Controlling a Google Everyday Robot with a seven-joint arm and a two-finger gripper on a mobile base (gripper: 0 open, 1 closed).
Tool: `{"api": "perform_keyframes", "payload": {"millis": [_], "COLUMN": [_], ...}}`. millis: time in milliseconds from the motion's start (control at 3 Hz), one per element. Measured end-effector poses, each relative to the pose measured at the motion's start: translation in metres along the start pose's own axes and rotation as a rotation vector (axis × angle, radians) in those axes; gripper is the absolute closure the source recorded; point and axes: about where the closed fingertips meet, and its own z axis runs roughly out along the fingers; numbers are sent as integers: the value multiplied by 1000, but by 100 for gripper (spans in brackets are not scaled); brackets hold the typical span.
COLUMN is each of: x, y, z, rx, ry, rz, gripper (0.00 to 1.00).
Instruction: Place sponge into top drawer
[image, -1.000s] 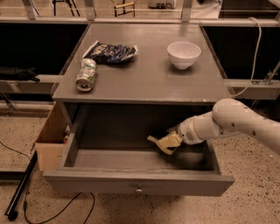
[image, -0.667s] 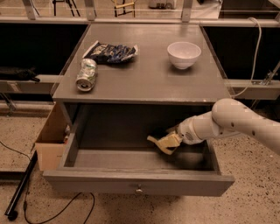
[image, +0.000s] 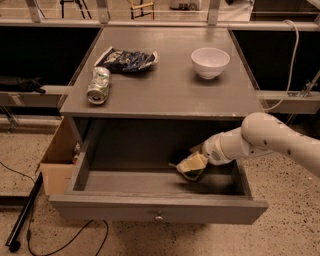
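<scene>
The top drawer (image: 125, 205) is pulled wide open below the grey table, its round knob at the centre of the front panel. My gripper (image: 194, 169) reaches into the drawer from the right, over its right half. It is open at the sponge (image: 188, 161), a pale yellow piece in the drawer. The sponge's green side does not show. The white arm (image: 270, 140) crosses the drawer's right wall.
On the table top (image: 165, 95) lie a crushed can (image: 98, 85), a dark blue snack bag (image: 127, 59) and a white bowl (image: 210, 62). A brown cardboard box (image: 57, 160) stands left of the drawer. A black pole (image: 22, 215) and cables lie on the floor at left.
</scene>
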Motion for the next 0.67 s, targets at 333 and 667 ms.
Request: {"api": "perform_keyframes", "payload": {"millis": [333, 667], "x": [0, 0], "y": [0, 0], "z": [1, 1], "rx": [-1, -1], "ry": [0, 0], "rz": [0, 0], "gripper": [0, 0]}}
